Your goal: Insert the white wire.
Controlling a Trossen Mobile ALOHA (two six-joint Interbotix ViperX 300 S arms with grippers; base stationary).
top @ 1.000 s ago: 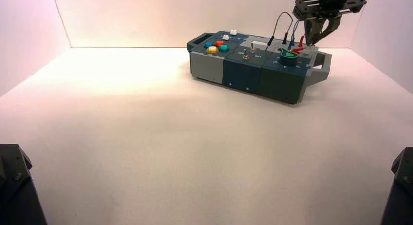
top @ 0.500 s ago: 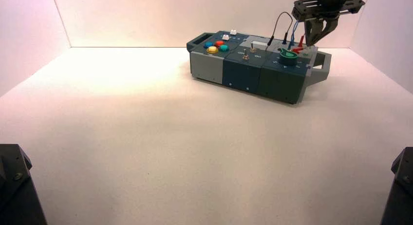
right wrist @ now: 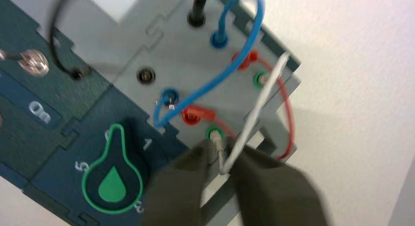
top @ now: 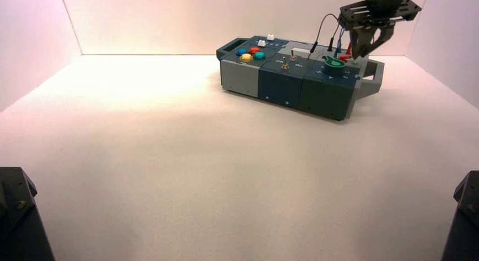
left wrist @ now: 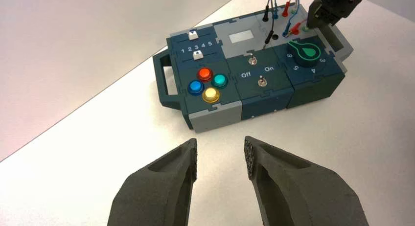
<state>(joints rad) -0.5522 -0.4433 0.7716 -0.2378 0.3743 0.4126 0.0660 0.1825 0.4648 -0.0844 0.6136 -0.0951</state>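
Note:
The white wire (right wrist: 254, 108) arches between two green-ringed sockets on the grey wire panel at the box's right end. Its small plug (right wrist: 219, 146) stands in the nearer green-ringed socket (right wrist: 214, 133), beside the green knob (right wrist: 113, 179). My right gripper (right wrist: 222, 153) hovers right over that plug, open, its fingers either side of plug and wire. In the high view the right gripper (top: 366, 47) hangs above the box's (top: 282, 83) right end. My left gripper (left wrist: 221, 157) is open and holds nothing, well back from the box's grey end.
A red wire (right wrist: 288, 113), a blue wire (right wrist: 230, 69) and a black wire (right wrist: 56, 40) loop over the same panel close to the right gripper. Coloured buttons (left wrist: 205, 81), two toggle switches (left wrist: 252, 60) and sliders (left wrist: 193, 35) fill the box's other parts. Walls enclose the white table (top: 169, 159).
The right gripper was shut at the white wire's plug; it has opened. The plug stays in its socket. The left arm has not moved.

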